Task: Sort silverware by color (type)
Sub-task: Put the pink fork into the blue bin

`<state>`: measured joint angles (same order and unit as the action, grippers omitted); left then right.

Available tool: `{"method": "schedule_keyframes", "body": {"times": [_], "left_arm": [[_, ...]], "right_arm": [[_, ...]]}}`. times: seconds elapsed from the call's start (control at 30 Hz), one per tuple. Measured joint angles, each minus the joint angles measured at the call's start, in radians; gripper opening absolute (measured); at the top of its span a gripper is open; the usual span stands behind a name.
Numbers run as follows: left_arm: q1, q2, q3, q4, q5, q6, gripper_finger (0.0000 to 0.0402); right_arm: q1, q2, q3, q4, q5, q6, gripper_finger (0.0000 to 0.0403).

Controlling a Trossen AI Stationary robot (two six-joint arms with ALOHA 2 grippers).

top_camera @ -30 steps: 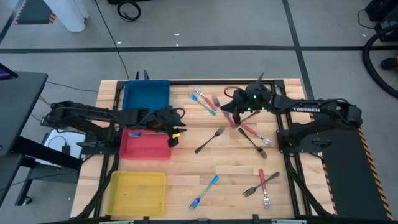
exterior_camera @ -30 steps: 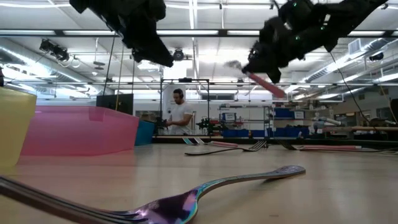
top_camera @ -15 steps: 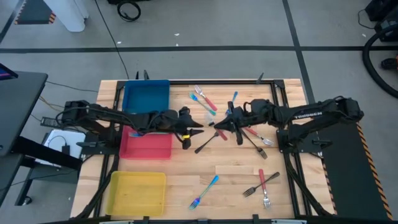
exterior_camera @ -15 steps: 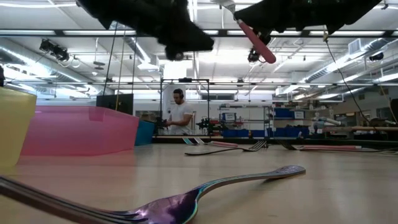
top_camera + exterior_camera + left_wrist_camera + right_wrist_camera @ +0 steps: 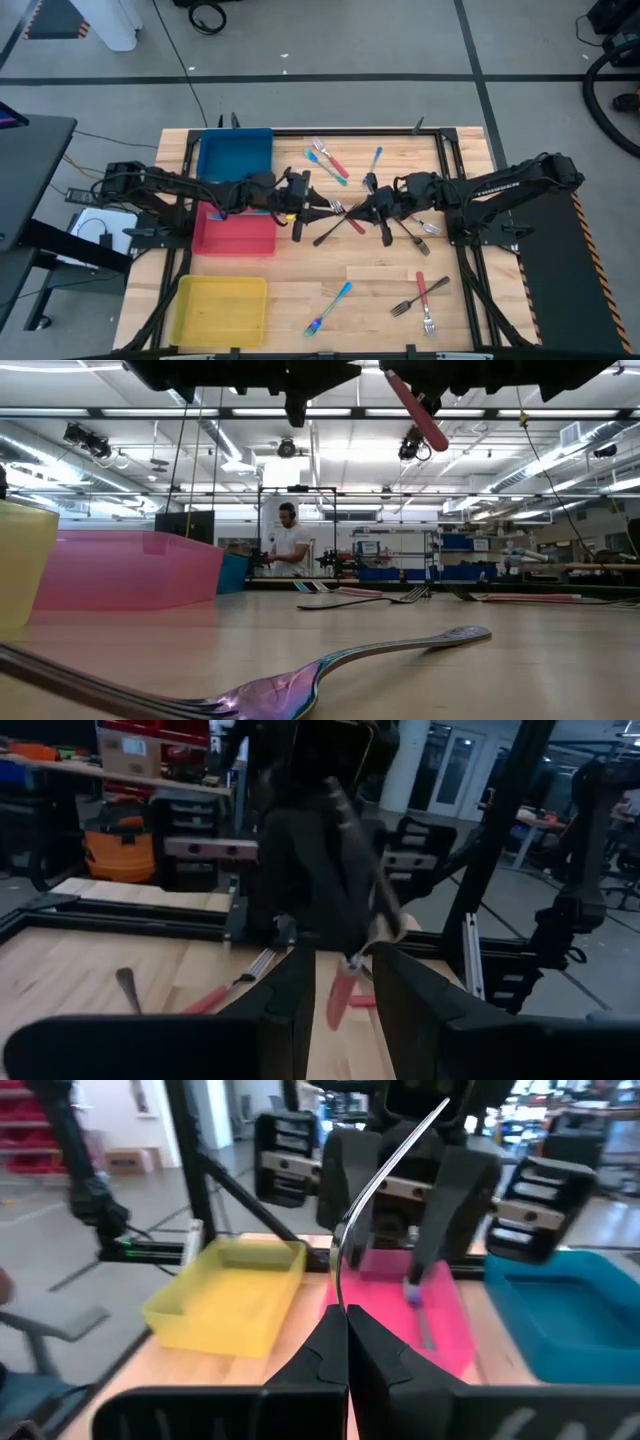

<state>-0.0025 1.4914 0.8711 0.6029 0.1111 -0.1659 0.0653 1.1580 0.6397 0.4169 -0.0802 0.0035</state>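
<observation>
Mid-air handover: right gripper (image 5: 372,208) clenched on red-handled fork (image 5: 417,410), its tined head close to parted jaws of left gripper (image 5: 318,210). Could drop if released before those jaws clamp the fork.

Grey concrete floor (image 5: 330,40) w/ dark seam lines, seen beyond the wooden table (image 5: 370,270). Black cable (image 5: 207,16) coiled on floor, far side of table from the grippers. White object (image 5: 110,20) at far corner, left-arm side. Low view: big workshop hall, ceiling w/ long strip lights (image 5: 330,412), ducts, shelving w/ blue bins (image 5: 455,542) at back. Person in white shirt (image 5: 290,545) standing well behind table, at a bench.
</observation>
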Motion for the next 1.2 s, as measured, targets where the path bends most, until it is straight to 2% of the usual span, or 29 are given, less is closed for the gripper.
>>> {"method": "schedule_keyframes", "body": {"times": [0.4, 0.57, 0.73, 1.2], "left_arm": [[0.0, 0.0, 0.0, 0.04, 0.017, -0.006, 0.0103], [0.0, 0.0, 0.0, 0.078, 0.015, -0.006, 0.0103], [0.008, 0.0, 0.0, 0.105, -0.043, -0.005, 0.0103], [0.06, 0.015, 0.0, 0.173, -0.01, -0.009, 0.01]], "right_arm": [[-0.003, 0.005, 0.0, 0.024, 0.066, -0.007, 0.0002], [-0.003, 0.019, 0.0, 0.06, 0.064, -0.015, 0.0002], [-0.004, 0.019, 0.0, 0.068, 0.063, -0.009, 0.0002], [-0.018, 0.018, 0.0, 0.058, 0.064, 0.003, 0.0002]]}}
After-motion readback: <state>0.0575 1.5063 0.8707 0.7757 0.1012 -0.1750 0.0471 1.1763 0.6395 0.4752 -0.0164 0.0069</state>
